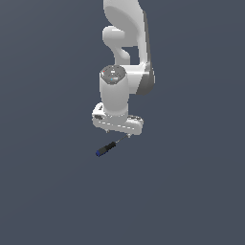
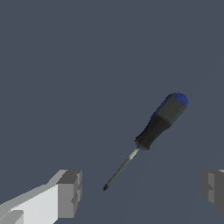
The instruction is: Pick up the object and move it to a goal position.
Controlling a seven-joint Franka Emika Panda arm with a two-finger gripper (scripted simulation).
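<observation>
— just beside the gripper (image 1: 117, 128), toward the exterior view's left and slightly nearer the camera, the screwdriver (image 1: 108, 148) is seen lying on the dark grey counter (image 1: 191, 191). is anything held?

— nothing is held. in the wrist view the jaws are seen spread wide, one grey fingertip (image 2: 70, 193) at each side, and the screwdriver (image 2: 151, 135) is shown beyond them, untouched.

— how is the tool laid out relative to the gripper?

— the thin grey shaft is pointed toward the gripper, its tip ending between the two fingertips' lines but short of them; the black handle with its blue cap is turned away. in the exterior view the shaft tip is nearly met by the underside of the white hand.

— and the arm?

— the wrist is shown pointed straight down over the counter, with the gripper close above the surface.
</observation>
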